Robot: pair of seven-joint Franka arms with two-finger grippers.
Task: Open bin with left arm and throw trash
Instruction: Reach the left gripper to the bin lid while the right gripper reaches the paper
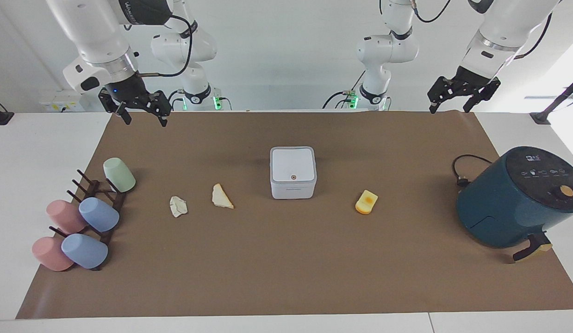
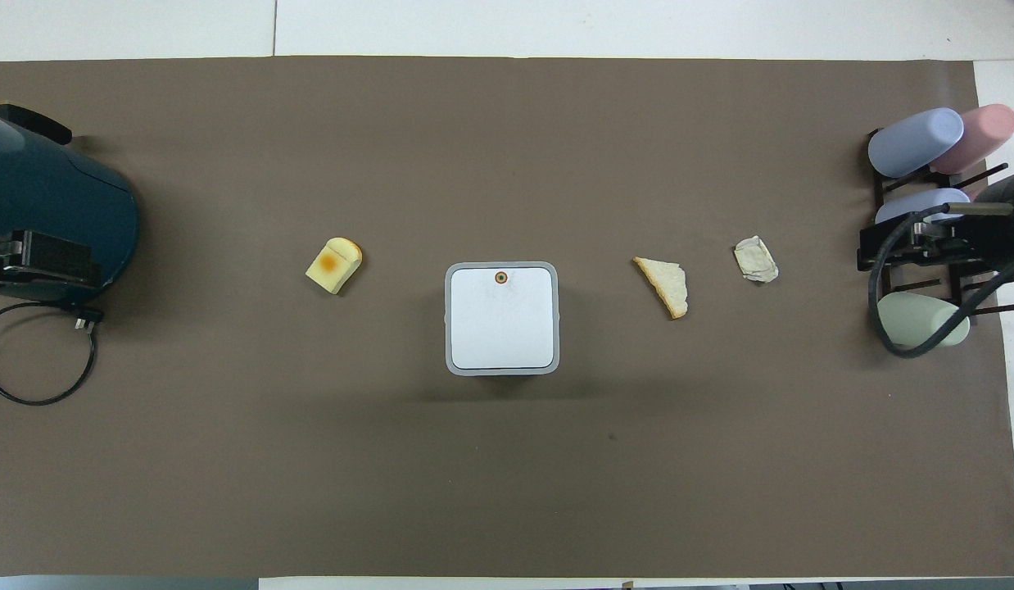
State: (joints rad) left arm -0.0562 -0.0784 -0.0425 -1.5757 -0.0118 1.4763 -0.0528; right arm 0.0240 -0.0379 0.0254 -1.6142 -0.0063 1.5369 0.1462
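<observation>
The white bin [image 1: 293,172] stands mid-mat with its lid shut; it also shows in the overhead view [image 2: 501,318]. The paper wad [image 1: 178,206] and the cream slice [image 1: 221,197] lie beside the bin toward the right arm's end. The yellow block [image 1: 366,202] lies beside it toward the left arm's end. My left gripper [image 1: 449,110] hangs open and empty above the mat at its own end, apart from the bin. My right gripper [image 1: 145,121] hangs open and empty above the mat at its own end. Both arms wait.
A dark teal air fryer [image 1: 513,199] with a black cable [image 1: 462,171] stands at the left arm's end. A dark rack [image 1: 101,203] with several pastel cups stands at the right arm's end. A brown mat [image 1: 286,268] covers the table.
</observation>
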